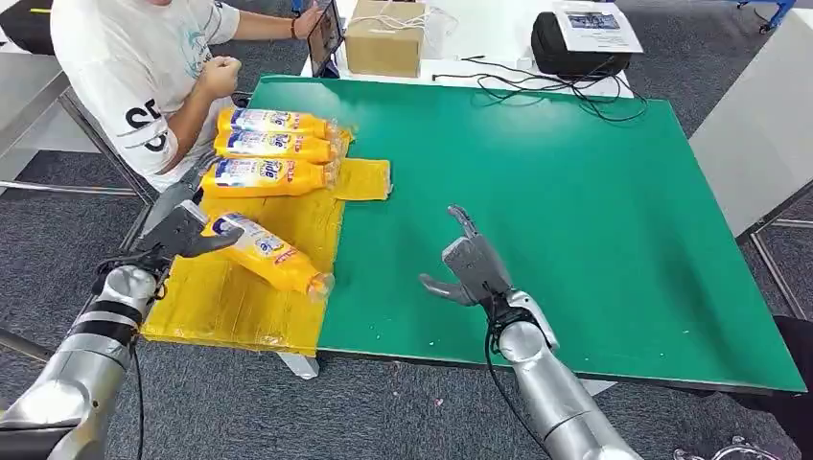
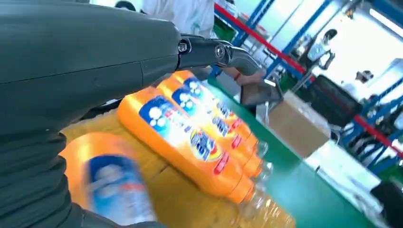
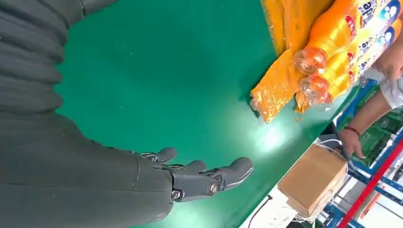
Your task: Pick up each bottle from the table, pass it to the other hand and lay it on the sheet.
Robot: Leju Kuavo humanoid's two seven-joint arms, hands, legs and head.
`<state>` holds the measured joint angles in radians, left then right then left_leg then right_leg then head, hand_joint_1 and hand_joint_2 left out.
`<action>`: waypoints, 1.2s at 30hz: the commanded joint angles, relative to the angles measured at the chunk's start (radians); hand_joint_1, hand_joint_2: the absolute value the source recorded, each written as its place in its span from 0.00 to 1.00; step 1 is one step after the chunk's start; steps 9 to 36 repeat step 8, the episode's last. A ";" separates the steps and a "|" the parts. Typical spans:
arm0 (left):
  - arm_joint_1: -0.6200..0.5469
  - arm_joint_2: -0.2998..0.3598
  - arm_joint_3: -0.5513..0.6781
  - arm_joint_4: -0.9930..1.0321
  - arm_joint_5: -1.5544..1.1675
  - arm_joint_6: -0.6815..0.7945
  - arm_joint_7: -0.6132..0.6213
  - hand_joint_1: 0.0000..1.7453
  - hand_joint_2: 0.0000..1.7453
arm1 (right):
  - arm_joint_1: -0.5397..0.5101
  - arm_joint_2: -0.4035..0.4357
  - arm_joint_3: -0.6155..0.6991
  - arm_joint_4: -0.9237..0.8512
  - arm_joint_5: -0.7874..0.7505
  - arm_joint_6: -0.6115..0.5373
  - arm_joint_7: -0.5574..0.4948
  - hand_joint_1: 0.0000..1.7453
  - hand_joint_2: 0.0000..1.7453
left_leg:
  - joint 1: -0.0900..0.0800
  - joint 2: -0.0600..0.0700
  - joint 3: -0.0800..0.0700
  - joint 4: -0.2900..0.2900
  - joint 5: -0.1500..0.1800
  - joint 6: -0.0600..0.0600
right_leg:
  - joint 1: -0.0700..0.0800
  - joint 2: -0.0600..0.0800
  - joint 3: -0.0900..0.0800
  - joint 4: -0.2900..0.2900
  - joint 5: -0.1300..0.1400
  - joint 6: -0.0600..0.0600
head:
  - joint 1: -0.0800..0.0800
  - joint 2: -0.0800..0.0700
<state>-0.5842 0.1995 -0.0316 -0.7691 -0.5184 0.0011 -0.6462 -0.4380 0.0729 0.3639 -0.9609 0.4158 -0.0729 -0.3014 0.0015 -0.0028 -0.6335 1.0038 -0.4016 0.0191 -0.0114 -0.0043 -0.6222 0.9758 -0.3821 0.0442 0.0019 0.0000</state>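
Three orange bottles lie side by side at the far end of the yellow sheet; they appear too in the left wrist view and the right wrist view. Another orange bottle lies slanted on the sheet nearer me, cap toward the green table top. My left hand is at this bottle's base, with its fingers stretched straight over it, not wrapped round it. My right hand hovers open over the green top, with spread fingers and nothing in them.
A seated person is at the far left corner beside the sheet, an arm near the bottles. A cardboard box, a black bag and cables lie beyond the green top's far edge.
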 commanded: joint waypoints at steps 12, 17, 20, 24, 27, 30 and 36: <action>0.008 -0.229 0.092 -0.117 0.084 -0.063 0.058 0.00 1.00 | 0.027 0.043 -0.078 -0.037 -0.037 -0.017 -0.047 0.00 1.00 | 0.000 -0.002 0.002 0.000 -0.001 0.000 | 0.000 -0.002 0.003 0.000 -0.001 0.000 | 0.000 0.000; 0.008 -0.229 0.092 -0.117 0.084 -0.063 0.058 0.00 1.00 | 0.027 0.043 -0.078 -0.037 -0.037 -0.017 -0.047 0.00 1.00 | 0.000 -0.002 0.002 0.000 -0.001 0.000 | 0.000 -0.002 0.003 0.000 -0.001 0.000 | 0.000 0.000; 0.008 -0.229 0.092 -0.117 0.084 -0.063 0.058 0.00 1.00 | 0.027 0.043 -0.078 -0.037 -0.037 -0.017 -0.047 0.00 1.00 | 0.000 -0.002 0.002 0.000 -0.001 0.000 | 0.000 -0.002 0.003 0.000 -0.001 0.000 | 0.000 0.000; 0.008 -0.229 0.092 -0.117 0.084 -0.063 0.058 0.00 1.00 | 0.027 0.043 -0.078 -0.037 -0.037 -0.017 -0.047 0.00 1.00 | 0.000 -0.002 0.002 0.000 -0.001 0.000 | 0.000 -0.002 0.003 0.000 -0.001 0.000 | 0.000 0.000; 0.008 -0.229 0.092 -0.117 0.084 -0.063 0.058 0.00 1.00 | 0.027 0.043 -0.078 -0.037 -0.037 -0.017 -0.047 0.00 1.00 | 0.000 -0.002 0.002 0.000 -0.001 0.000 | 0.000 -0.002 0.003 0.000 -0.001 0.000 | 0.000 0.000; 0.008 -0.229 0.092 -0.117 0.084 -0.063 0.058 0.00 1.00 | 0.027 0.043 -0.078 -0.037 -0.037 -0.017 -0.047 0.00 1.00 | 0.000 -0.002 0.002 0.000 -0.001 0.000 | 0.000 -0.002 0.003 0.000 -0.001 0.000 | 0.000 0.000; 0.008 -0.229 0.092 -0.117 0.084 -0.063 0.058 0.00 1.00 | 0.027 0.043 -0.078 -0.037 -0.037 -0.017 -0.047 0.00 1.00 | 0.000 -0.002 0.002 0.000 -0.001 0.000 | 0.000 -0.002 0.003 0.000 -0.001 0.000 | 0.000 0.000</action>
